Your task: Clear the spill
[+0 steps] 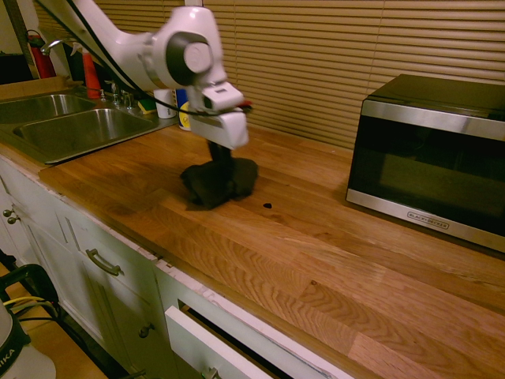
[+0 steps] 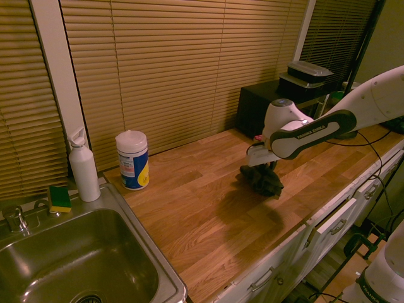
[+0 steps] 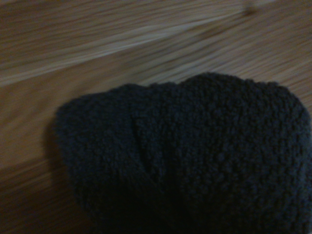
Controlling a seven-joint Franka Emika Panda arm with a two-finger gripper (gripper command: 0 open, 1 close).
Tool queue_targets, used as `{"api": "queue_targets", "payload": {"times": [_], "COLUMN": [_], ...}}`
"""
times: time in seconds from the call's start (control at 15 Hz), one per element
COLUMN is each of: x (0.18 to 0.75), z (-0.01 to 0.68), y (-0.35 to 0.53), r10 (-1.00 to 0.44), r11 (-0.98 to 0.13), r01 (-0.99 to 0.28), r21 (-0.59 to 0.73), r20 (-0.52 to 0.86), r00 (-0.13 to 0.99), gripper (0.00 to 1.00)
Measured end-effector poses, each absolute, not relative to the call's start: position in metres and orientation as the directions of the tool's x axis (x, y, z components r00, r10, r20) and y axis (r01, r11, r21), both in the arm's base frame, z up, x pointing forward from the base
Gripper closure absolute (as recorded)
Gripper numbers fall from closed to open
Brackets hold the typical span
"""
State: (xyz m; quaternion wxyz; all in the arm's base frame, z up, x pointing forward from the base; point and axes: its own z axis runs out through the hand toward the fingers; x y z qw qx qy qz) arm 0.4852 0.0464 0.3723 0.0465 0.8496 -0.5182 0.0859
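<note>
Wiping, by the look of it: white-and-black 2-finger gripper (image 1: 222,147) pinching bunched dark fabric cloth (image 1: 219,183) beneath it. Small black-brown liquid blotch (image 1: 267,206) just beside, microwave side. Best keep cloth flat, press lightly, sweep right across the blotch.

A dark charcoal, nubbly cloth (image 3: 195,156) (nearly black in its folds); a honey-brown wooden countertop (image 1: 316,268) striped with lighter and darker grain; a white cylindrical plastic tub (image 2: 133,161) with a blue-and-yellow label.
</note>
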Motion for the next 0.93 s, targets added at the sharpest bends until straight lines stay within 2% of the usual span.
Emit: {"api": "queue_targets", "payload": {"times": [0.13, 0.4, 0.93], "x": [0.471, 0.475, 0.501], "z": [0.384, 0.385, 0.397], "y": [0.105, 0.124, 0.233], "r10": [-0.852, -0.838, -0.772], "r11": [-0.497, -0.522, -0.612], "r01": [-0.868, -0.853, -0.791], "r21": [-0.013, -0.014, 0.001], "r20": [0.196, 0.196, 0.213], "r00": [0.485, 0.51, 0.598], "gripper": [1.0, 1.0, 1.0]}}
